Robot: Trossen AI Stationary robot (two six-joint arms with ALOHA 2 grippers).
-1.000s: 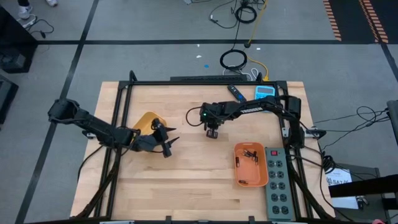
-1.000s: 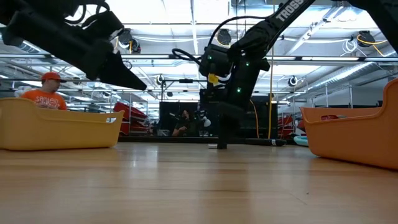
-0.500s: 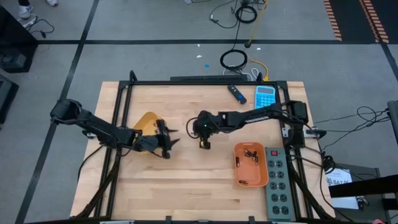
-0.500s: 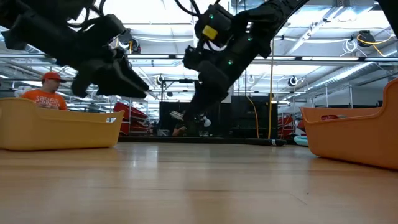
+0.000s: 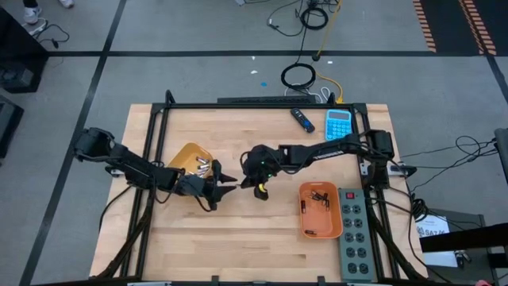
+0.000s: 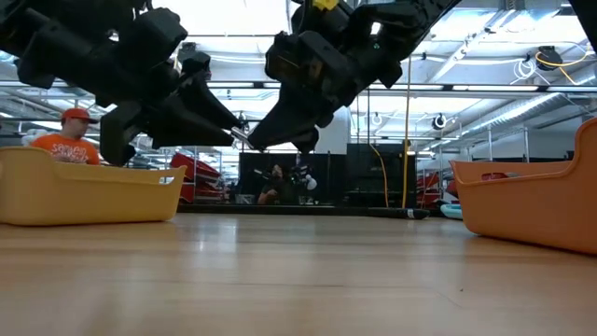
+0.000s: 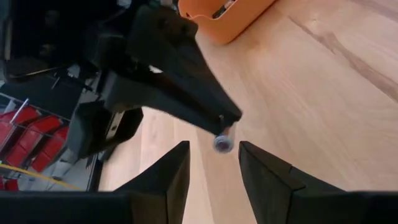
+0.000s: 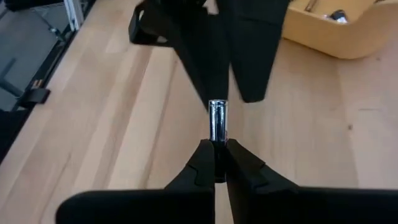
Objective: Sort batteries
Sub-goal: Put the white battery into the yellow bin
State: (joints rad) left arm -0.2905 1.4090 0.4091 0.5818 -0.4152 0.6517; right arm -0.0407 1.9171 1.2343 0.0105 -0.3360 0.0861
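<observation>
While both arms meet above the bench [image 5: 262, 230] centre, right gripper [image 8: 217, 163] has jaws pinched on a silver battery [image 8: 217, 119], held out for handover; left gripper [image 7: 214, 163] jaws part-open around its tip. Yellow tray [image 5: 184, 156] likely next.

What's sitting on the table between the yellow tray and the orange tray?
Only bare wooden tabletop lies between the yellow plastic tray and the orange plastic tray, as the low view shows; both claws hang above it.
</observation>
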